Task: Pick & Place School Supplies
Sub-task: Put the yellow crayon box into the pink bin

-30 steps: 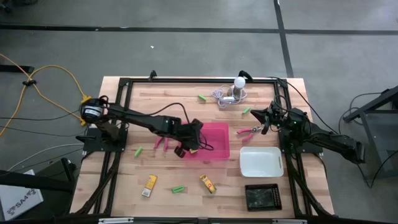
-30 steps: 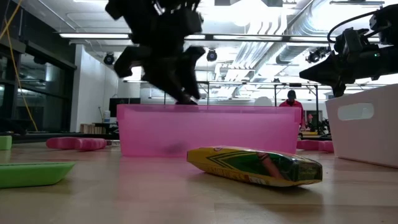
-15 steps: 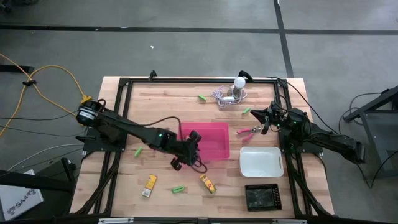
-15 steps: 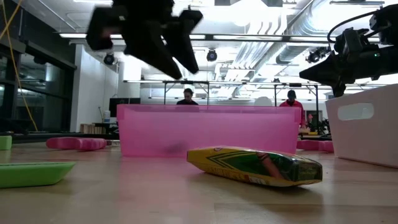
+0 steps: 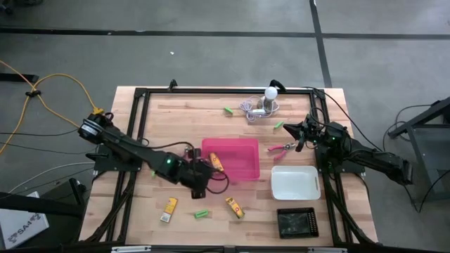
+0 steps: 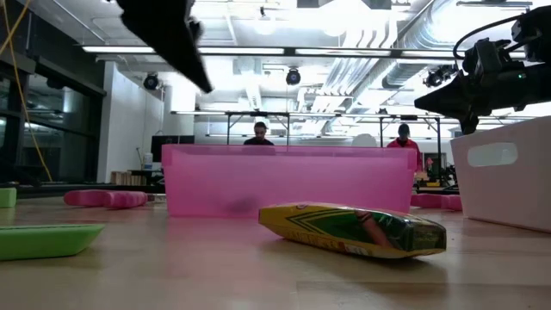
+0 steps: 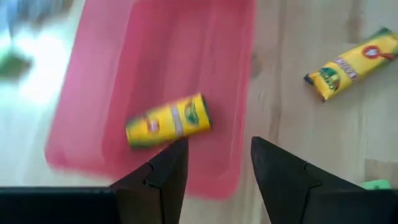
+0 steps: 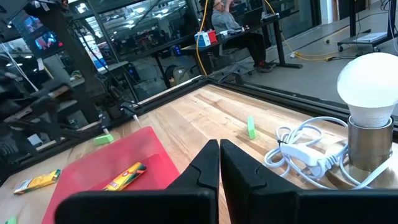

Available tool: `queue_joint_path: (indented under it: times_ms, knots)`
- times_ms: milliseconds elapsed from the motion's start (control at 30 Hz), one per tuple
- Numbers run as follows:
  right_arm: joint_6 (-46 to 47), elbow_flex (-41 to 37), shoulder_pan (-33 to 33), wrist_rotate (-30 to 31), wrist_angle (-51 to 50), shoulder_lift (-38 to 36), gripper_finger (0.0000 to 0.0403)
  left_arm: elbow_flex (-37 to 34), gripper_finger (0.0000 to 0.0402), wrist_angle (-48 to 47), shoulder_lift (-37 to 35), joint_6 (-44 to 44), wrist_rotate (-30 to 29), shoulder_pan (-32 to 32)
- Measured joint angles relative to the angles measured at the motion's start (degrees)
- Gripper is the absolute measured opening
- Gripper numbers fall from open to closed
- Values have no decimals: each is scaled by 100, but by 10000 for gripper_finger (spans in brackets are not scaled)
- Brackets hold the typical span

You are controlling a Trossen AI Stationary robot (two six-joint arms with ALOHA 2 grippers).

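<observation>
My left gripper (image 5: 205, 173) hovers open at the near-left corner of the pink tray (image 5: 239, 169), holding nothing; its fingers (image 7: 165, 174) frame that corner. A yellow-orange block (image 7: 168, 121) lies flat on the tray floor, also seen from above (image 5: 214, 163). Two more blocks (image 5: 169, 209) (image 5: 235, 206) and a green stick (image 5: 202, 213) lie on the table nearer the front. Further green sticks (image 5: 228, 110) (image 5: 278, 125) lie toward the back. Pink-handled pliers (image 5: 283, 148) lie right of the tray. My right gripper (image 5: 301, 135) waits shut at the right, above the table.
A white tray (image 5: 295, 183) and a black tray (image 5: 297, 223) stand at the near right. A white bulb with a grey cord (image 5: 266, 102) sits at the far edge. A second pair of pink handles (image 6: 103, 198) lies left of the pink tray. People show in the room behind.
My left gripper has drawn back from above the pink tray toward the table's near-left, risen a little and rolled about its own axis, staying open. The yellow-orange block now shows uncovered, lying in the tray.
</observation>
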Motion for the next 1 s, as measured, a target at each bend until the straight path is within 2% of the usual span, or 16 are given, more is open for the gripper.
queue_joint_path:
  times_ms: [167, 467, 667, 833, 1000]
  knots:
    - [0, -2, 0, -1, -2, -1, 3, -2, 167, -746, 6, -1731, 213, -198]
    - [0, -1, 0, -2, -2, 0, 3, -2, 167, -1824, 7, -4279, 1489, -545]
    - [0, 0, 0, 0, -2, -1, 3, -2, 167, -1963, 8, -5132, 1525, -892]
    - [0, 0, 0, 0, -2, 0, 3, -2, 167, -1992, 10, -6171, 1502, -1219]
    - [0, 0, 0, 0, -2, -1, 3, -3, 167, -2133, 12, -7475, 1106, -1780]
